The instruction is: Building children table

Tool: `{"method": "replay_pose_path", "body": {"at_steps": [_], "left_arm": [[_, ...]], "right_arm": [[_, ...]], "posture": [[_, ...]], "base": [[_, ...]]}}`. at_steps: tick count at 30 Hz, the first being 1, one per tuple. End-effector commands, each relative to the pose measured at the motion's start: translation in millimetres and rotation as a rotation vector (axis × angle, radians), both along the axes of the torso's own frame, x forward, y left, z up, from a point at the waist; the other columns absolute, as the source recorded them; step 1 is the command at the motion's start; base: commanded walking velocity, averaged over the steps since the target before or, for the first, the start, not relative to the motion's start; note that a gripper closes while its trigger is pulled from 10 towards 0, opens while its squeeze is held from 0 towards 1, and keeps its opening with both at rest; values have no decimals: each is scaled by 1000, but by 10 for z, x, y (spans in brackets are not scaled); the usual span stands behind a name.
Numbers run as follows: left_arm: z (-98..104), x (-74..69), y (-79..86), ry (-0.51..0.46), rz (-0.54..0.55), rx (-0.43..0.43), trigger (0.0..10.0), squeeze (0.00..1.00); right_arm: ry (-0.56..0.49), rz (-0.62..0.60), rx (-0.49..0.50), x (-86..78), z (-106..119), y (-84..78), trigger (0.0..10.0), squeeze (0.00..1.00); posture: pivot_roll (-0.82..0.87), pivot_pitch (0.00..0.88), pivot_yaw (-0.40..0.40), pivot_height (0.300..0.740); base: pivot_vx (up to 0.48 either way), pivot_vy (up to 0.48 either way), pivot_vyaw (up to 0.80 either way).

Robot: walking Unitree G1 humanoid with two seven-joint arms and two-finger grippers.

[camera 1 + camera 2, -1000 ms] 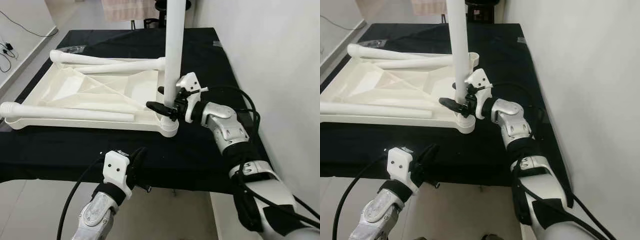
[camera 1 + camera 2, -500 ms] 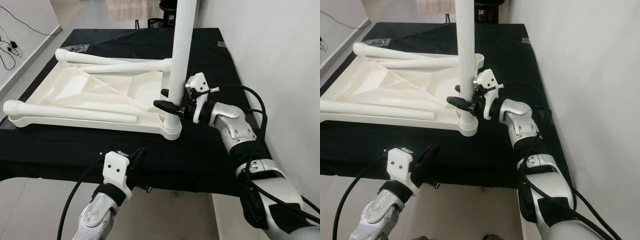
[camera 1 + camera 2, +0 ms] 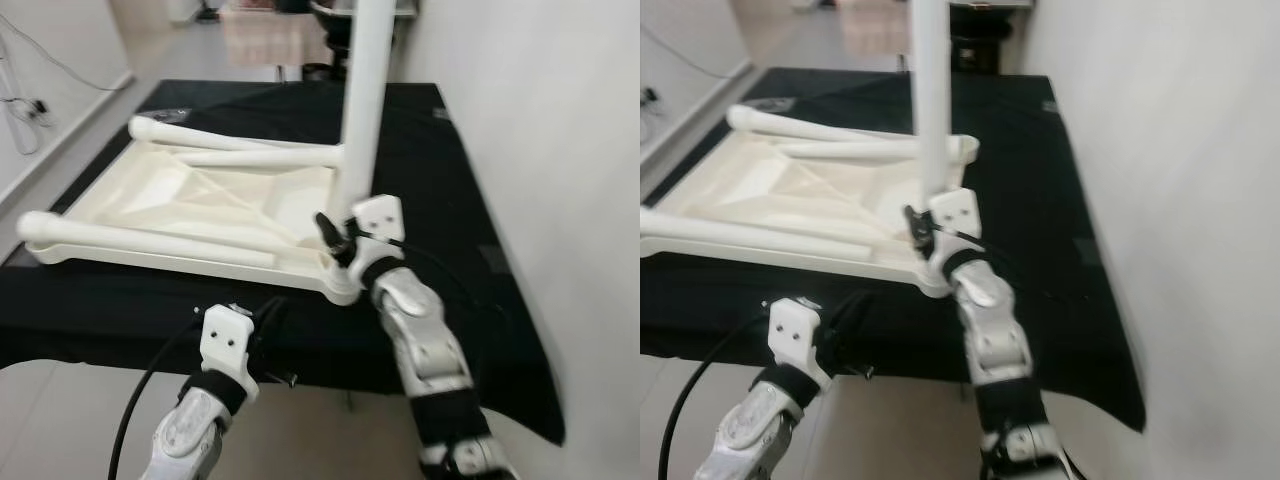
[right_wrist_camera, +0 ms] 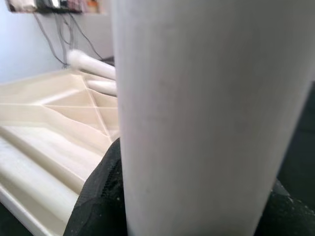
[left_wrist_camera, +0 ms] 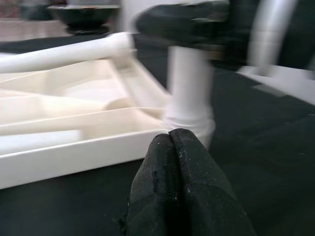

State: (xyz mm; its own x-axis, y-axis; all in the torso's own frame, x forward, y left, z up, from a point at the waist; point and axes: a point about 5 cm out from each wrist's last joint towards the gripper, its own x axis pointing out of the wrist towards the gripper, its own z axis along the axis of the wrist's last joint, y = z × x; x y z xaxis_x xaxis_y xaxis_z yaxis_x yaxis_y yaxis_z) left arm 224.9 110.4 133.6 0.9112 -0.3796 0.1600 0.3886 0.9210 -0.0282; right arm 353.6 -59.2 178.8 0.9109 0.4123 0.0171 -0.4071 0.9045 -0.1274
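Seating a leg in the upturned tabletop's near corner socket.
The right gripper [image 3: 337, 240] pinches the upright white leg [image 3: 360, 110] low on the tabletop [image 3: 170, 200], lying on the black surface [image 3: 470, 250]; next likely twisting it home. Left gripper [image 5: 179, 191]: fingers pressed together, idle.

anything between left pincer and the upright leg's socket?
Only bare black cloth, in the left wrist view: the shut left pincer points at the upright leg in the tabletop corner.
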Motion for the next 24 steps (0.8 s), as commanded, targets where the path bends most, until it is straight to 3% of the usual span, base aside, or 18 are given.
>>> {"method": "replay_pose_path", "body": {"at_steps": [1,3,4,7,8,9,10,13,18,24], "left_arm": [[-61,-16,21,21,9,16,10000,0],[-61,-14,22,21,11,16,10000,0],[-63,-12,17,22,9,15,10000,0],[-67,-11,7,24,5,13,10000,0],[-69,-11,2,25,4,12,10000,0],[-70,-11,-2,25,3,12,10000,0],[-73,-11,-6,26,3,11,10000,0],[-76,-10,-9,26,3,11,10000,0],[-84,-11,-27,26,5,8,10000,0],[-87,-17,-35,26,5,6,10000,0]], "right_arm": [[180,-40,-59,-23,-445,-71,10000,0],[173,-47,-44,-48,-383,-37,10000,0],[149,-17,-16,-18,-302,-35,10000,1000],[83,18,27,53,-85,-92,10000,1000],[50,59,34,101,4,-147,10000,271],[27,89,39,135,66,-186,10000,271],[15,148,45,173,119,-225,10000,0],[7,205,52,210,164,-263,10000,0],[2,499,-158,246,246,-518,10000,0],[23,624,-212,217,244,-587,10000,0]], "posture": [[161,132,-16,740],[161,132,-16,740],[161,128,-15,740],[160,126,-15,740],[159,124,-17,740],[159,124,-17,740],[159,123,-20,740],[159,122,-21,740],[160,114,-29,740],[167,114,-32,740]], "base": [[0,0,0],[0,0,0],[0,0,0],[0,0,0],[0,0,0],[0,0,0],[0,0,0],[0,0,0],[0,0,0],[0,0,0]]}}
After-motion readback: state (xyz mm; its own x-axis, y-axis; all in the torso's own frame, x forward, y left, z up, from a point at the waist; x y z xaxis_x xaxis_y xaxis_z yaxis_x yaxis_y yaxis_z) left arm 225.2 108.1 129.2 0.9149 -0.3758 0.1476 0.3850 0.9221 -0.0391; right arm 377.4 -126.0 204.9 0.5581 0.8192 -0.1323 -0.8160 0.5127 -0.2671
